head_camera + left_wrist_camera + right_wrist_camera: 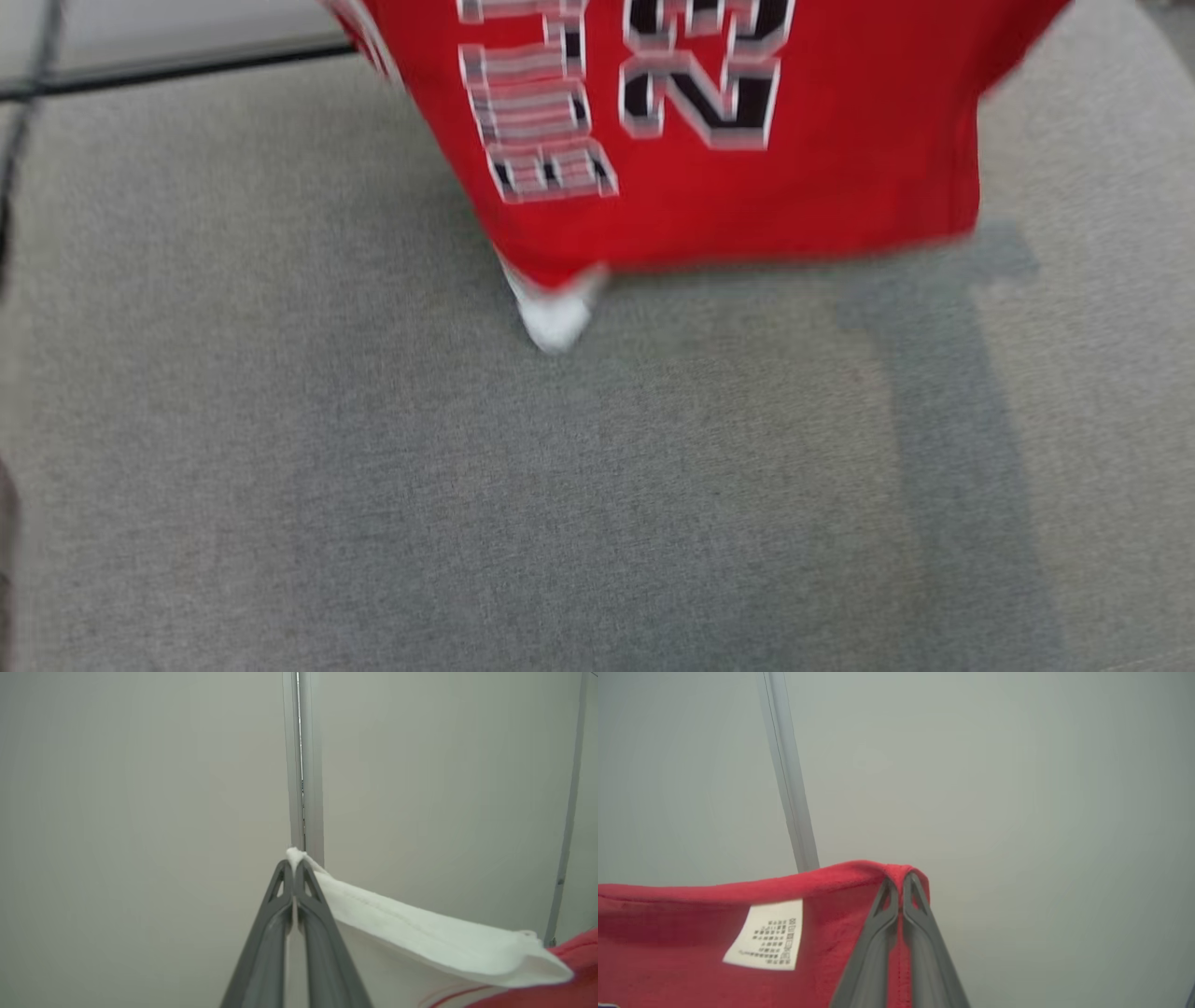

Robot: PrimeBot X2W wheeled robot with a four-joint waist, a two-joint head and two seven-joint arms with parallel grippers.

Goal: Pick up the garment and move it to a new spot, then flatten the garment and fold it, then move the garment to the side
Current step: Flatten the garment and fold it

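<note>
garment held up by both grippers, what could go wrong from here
1. The left gripper pinches only a small bit of white trim at its very fingertips; that could slip out.
2. The right gripper likewise grips just the red hem at its edge, so a swing may pull it free.
3. In the blurred head view the garment hangs with its white corner close to the grey surface; it might drag and bunch when laid down.

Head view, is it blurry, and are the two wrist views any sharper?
Head view: motion-blurred, print on the garment smeared, soft shadow on the grey surface. Left wrist view: sharp at the left gripper. Right wrist view: right gripper sharp, label slightly soft.
</note>
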